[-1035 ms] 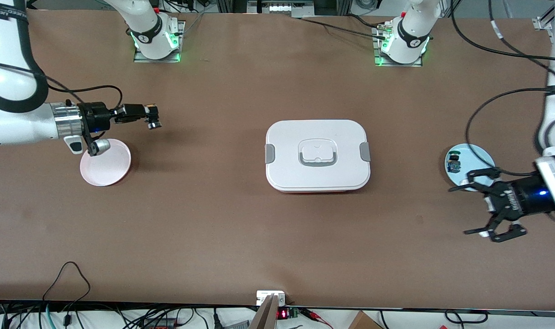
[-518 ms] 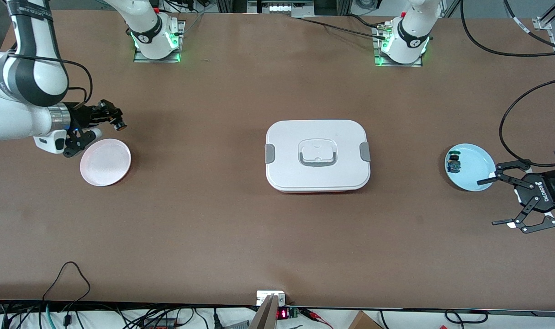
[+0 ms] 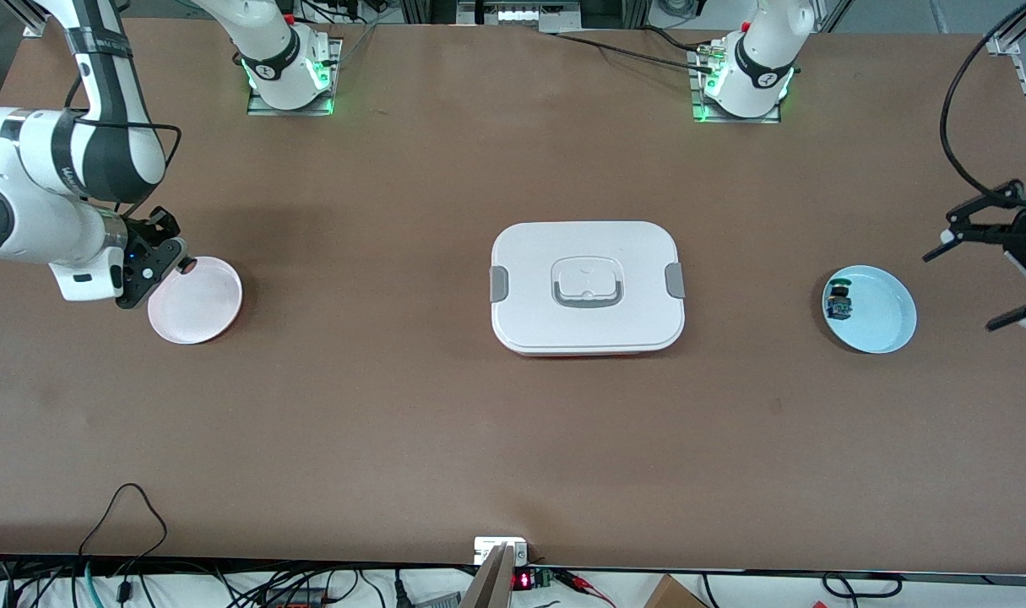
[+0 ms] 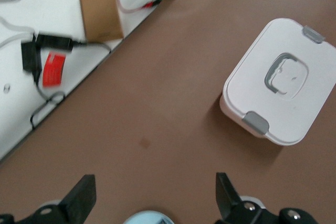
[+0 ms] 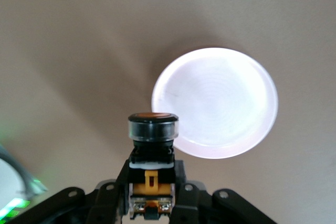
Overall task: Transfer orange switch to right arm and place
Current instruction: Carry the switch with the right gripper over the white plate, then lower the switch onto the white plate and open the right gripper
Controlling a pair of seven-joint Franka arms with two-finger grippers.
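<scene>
- Gripping the orange switch [image 5: 153,145], the right tool [image 3: 177,263] hangs over the pink plate's [image 3: 200,304] rim, apparently positioned for placement there.
- Switch: black ring, orange cap, short dark body.
- Left tool [image 3: 990,279] moves up and away with fingers spread from the blue plate [image 3: 884,325].
</scene>
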